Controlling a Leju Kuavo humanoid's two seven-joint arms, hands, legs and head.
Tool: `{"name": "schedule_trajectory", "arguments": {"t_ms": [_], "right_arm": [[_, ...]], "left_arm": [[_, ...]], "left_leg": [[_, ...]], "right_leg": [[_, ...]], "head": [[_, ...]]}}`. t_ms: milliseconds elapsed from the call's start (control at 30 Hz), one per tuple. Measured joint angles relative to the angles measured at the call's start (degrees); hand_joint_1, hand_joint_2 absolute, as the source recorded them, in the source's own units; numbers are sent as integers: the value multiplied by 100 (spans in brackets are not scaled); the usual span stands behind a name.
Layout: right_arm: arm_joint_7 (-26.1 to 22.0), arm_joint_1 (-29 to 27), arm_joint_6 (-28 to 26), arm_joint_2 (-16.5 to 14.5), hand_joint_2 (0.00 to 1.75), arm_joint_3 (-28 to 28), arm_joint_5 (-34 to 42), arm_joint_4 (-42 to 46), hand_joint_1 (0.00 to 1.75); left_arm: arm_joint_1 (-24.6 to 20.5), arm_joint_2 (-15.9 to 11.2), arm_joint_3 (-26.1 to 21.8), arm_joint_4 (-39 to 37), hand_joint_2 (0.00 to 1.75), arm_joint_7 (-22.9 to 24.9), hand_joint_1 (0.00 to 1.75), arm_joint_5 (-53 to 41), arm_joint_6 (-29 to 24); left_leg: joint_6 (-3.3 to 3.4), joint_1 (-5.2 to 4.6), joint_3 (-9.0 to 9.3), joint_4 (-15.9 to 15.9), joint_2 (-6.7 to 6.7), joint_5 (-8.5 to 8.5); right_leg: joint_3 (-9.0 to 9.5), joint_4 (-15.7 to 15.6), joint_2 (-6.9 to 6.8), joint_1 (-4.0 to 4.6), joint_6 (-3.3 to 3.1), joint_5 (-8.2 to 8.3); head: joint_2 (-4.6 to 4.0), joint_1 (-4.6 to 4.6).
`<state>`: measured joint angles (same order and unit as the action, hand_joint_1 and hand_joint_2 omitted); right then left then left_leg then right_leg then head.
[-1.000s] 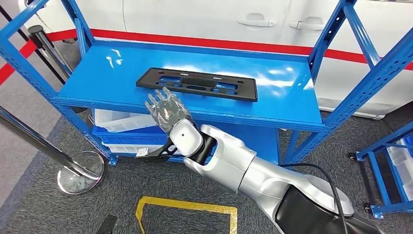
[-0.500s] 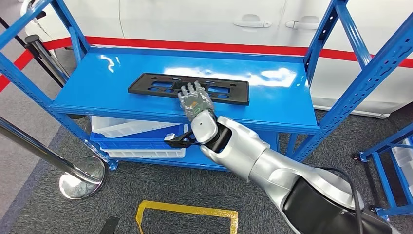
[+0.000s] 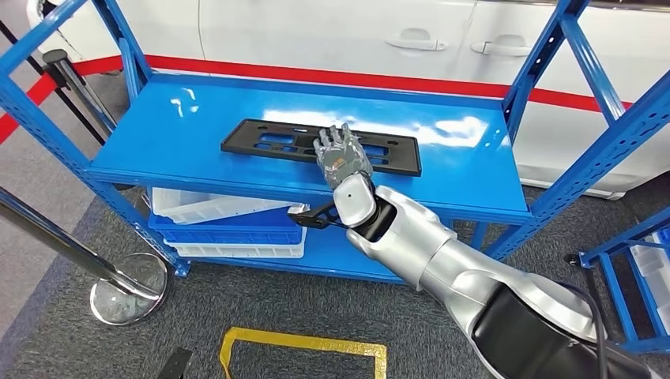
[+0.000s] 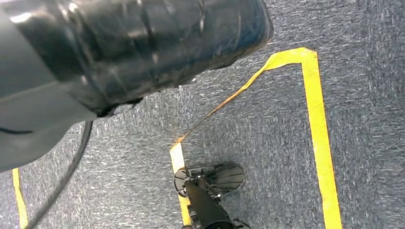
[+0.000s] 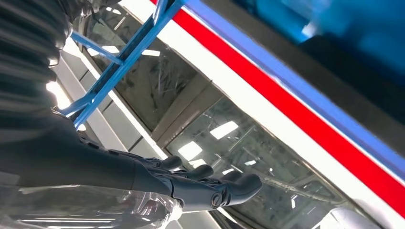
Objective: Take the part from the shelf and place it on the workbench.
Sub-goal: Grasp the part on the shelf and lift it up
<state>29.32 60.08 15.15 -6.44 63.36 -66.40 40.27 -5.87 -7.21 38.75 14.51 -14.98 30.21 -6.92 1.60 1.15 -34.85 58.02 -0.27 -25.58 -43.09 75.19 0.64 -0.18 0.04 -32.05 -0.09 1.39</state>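
Reaching across the blue shelf (image 3: pixel 158 138), my right hand (image 3: pixel 341 155) lay over the near edge of the black part (image 3: pixel 269 142), fingers extended and spread; from the head view I could not tell whether they touched it, and nothing was gripped. The part lay flat on the upper shelf deck, long side toward me, near the middle. White bins (image 3: pixel 229 217) sat on the lower deck, and a chrome stanchion base (image 3: pixel 126 286) stood on the carpet to the left. My right wrist view showed the dark fingers (image 5: pixel 210 183) stretched out straight, with a red stripe (image 5: pixel 305 119) behind them. My left wrist view looked at grey carpet and yellow floor tape (image 4: pixel 317 138); I could not tell the left hand's state.
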Motion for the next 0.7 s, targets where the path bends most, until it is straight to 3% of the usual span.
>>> {"name": "schedule_trajectory", "arguments": {"t_ms": [33,67,133,167,233,367,433,500,533,567,600,667,700], "right_arm": [[-3,-26,-26,3,175,-2,0,-7,0],[-10,-43,-51,4,175,-3,0,-13,0],[-32,-47,-94,3,175,-6,0,-16,0],[-48,-42,-110,-3,175,-8,0,-16,0],[-104,-44,-125,-15,175,-10,1,-17,0],[-303,-48,-51,-70,175,-13,42,-16,0],[-360,-53,-30,-125,175,-13,72,-18,0],[-443,-81,-4,-189,175,-11,98,-20,0],[-496,-106,9,-223,175,-11,116,-22,0],[-538,-130,20,-248,175,-10,138,-26,0],[-571,-148,26,-273,175,-10,157,-30,0],[-599,-158,20,-322,175,-10,177,-38,0],[-605,-154,16,-345,175,-10,175,-42,0]], "left_arm": [[3,0,3,0,0,-5,0,4,7],[7,0,4,0,0,-6,0,11,11],[8,0,5,0,0,-6,0,25,19],[3,0,7,0,0,-5,0,29,21],[-4,1,11,0,0,-3,0,38,22],[-7,0,14,0,0,-9,0,70,24],[-16,-1,14,0,0,-19,0,80,26],[-17,-2,14,0,0,-27,0,92,32],[-10,-1,14,0,0,-31,0,96,36],[-2,0,15,0,0,-33,0,98,39],[4,1,15,0,0,-34,0,99,41],[6,-1,16,-1,0,-34,0,106,41],[4,-3,17,-2,0,-34,0,110,42]], "left_leg": [[1,-2,25,3,-4,-20],[-8,-1,55,8,-10,-44],[-43,-9,112,34,-22,-108],[-71,-21,125,53,-28,-140],[-133,-38,132,55,-36,-176],[-248,-22,122,154,-18,-294],[-279,-19,-124,646,-7,-495],[-302,-19,-533,1334,-6,-697],[-306,-19,-700,1557,-6,-702],[-302,-20,-794,1608,-6,-605],[-285,-23,-784,1437,-6,-398],[-215,-42,-543,714,-5,108],[-171,-67,-411,385,-5,257]], "right_leg": [[-63,45,-1,-1,-4,79],[-5,-148,-2,-2,-15,260],[311,-882,-2,1,-50,671],[464,-1204,0,4,-69,771],[601,-1470,10,21,-100,761],[706,-1567,24,-11,-205,731],[764,-1583,20,-14,-251,699],[816,-1584,18,-1,-284,652],[849,-1583,20,8,-292,623],[889,-1583,22,17,-297,589],[941,-1583,24,27,-298,551],[1041,-1588,27,37,-290,467],[1069,-1590,30,44,-276,433]], "head": [[0,-1],[0,-1],[0,-1],[0,1],[0,4],[0,13],[0,31],[0,36],[0,35],[0,34],[0,35],[0,31],[0,32]]}}
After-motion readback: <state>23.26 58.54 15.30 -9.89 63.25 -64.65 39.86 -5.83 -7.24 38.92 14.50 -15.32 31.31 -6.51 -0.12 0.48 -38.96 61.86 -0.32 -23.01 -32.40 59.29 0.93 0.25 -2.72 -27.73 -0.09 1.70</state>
